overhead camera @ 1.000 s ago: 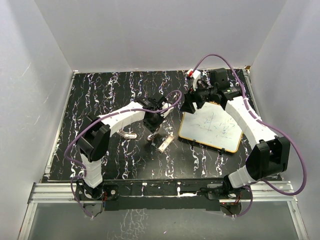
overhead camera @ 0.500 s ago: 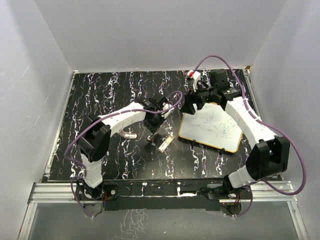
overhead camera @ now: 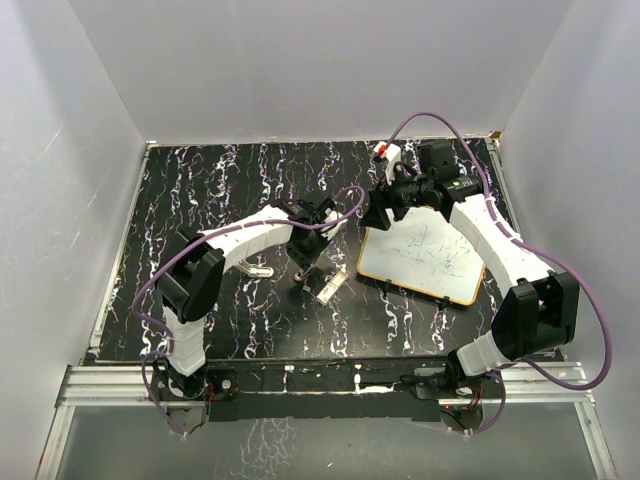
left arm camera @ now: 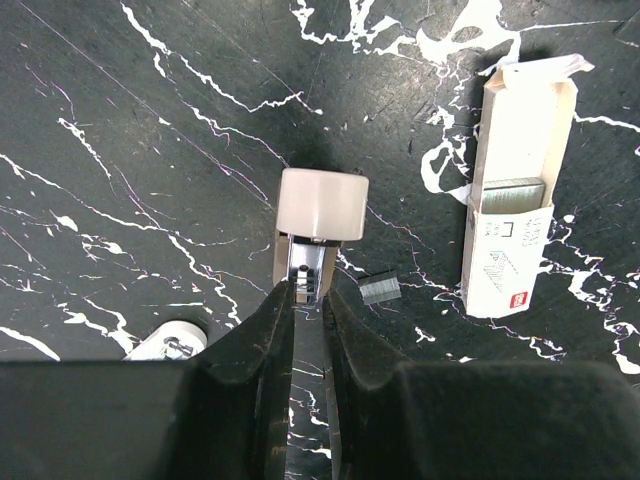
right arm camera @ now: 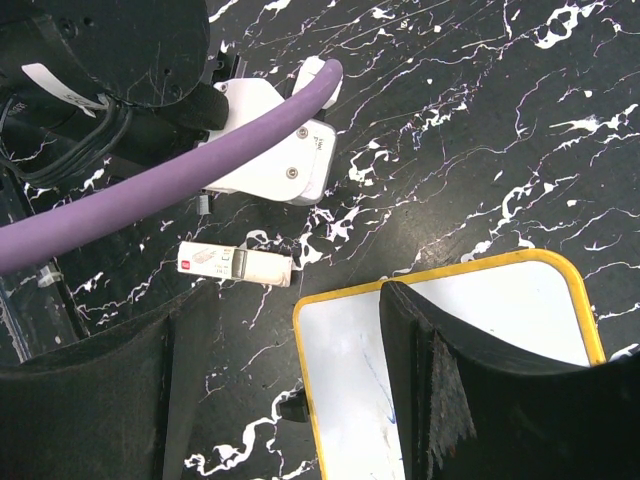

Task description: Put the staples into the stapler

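The left gripper (left arm camera: pixel 306 290) is pinching the stapler (left arm camera: pixel 320 205) on the bench (left arm camera: pixel 150 150), near the staples (left arm camera: pixel 510 200). The right gripper (right arm camera: pixel 295 300) is hanging wide open.

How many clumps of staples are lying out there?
2. One strip sits in the open box; a short loose piece lies between box and stapler. More may hide inside the box.

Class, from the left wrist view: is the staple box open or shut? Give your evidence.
Open. The staple box lies flat, its end flap folded back, and grey staples show inside.
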`<state>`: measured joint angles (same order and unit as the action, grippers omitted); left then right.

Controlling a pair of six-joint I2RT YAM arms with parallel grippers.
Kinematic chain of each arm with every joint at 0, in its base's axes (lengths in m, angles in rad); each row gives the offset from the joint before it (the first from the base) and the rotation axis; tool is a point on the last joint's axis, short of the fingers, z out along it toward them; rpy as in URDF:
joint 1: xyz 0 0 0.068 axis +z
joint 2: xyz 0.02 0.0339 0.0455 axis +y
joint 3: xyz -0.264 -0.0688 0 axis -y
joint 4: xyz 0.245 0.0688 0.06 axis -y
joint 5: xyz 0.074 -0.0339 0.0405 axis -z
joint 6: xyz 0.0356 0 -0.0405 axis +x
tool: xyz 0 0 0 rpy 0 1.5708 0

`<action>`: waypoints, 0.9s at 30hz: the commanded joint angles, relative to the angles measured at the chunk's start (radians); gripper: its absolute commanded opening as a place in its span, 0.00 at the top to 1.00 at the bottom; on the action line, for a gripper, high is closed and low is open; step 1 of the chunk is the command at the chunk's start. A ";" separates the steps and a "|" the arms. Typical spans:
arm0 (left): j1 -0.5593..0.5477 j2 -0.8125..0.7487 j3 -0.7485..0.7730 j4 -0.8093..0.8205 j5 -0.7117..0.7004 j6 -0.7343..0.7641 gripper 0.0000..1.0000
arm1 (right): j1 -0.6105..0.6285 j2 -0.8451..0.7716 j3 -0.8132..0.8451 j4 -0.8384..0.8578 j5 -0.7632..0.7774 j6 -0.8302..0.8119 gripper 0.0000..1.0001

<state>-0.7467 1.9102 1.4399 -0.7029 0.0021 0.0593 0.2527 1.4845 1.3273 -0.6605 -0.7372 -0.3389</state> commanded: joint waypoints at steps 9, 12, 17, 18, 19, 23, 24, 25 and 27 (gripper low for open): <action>-0.005 0.011 0.002 -0.006 -0.010 0.004 1.00 | -0.005 -0.041 -0.001 0.045 -0.028 -0.001 0.33; -0.005 0.015 -0.002 -0.005 -0.010 0.005 1.00 | -0.006 -0.044 -0.001 0.045 -0.028 -0.002 0.32; -0.005 0.016 -0.005 -0.003 -0.014 0.009 1.00 | -0.006 -0.046 -0.005 0.046 -0.031 -0.002 0.32; -0.005 0.018 -0.003 -0.003 -0.016 0.009 1.00 | -0.006 -0.046 -0.007 0.046 -0.033 -0.001 0.32; -0.005 0.019 -0.003 -0.003 -0.016 0.010 1.00 | -0.006 -0.046 -0.008 0.046 -0.034 -0.002 0.32; -0.005 0.018 0.000 -0.004 -0.020 0.011 1.00 | -0.006 -0.046 -0.014 0.048 -0.036 -0.003 0.32; -0.005 0.017 0.001 -0.004 -0.019 0.011 1.00 | -0.007 -0.047 -0.013 0.047 -0.036 -0.003 0.32; -0.005 0.018 0.002 -0.004 -0.017 0.011 1.00 | -0.006 -0.046 -0.013 0.047 -0.036 -0.003 0.32; -0.005 0.016 0.006 -0.009 -0.015 0.011 1.00 | -0.006 -0.044 -0.014 0.049 -0.036 -0.003 0.32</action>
<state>-0.7483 1.9450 1.4391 -0.6899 -0.0036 0.0662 0.2523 1.4780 1.3121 -0.6544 -0.7521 -0.3389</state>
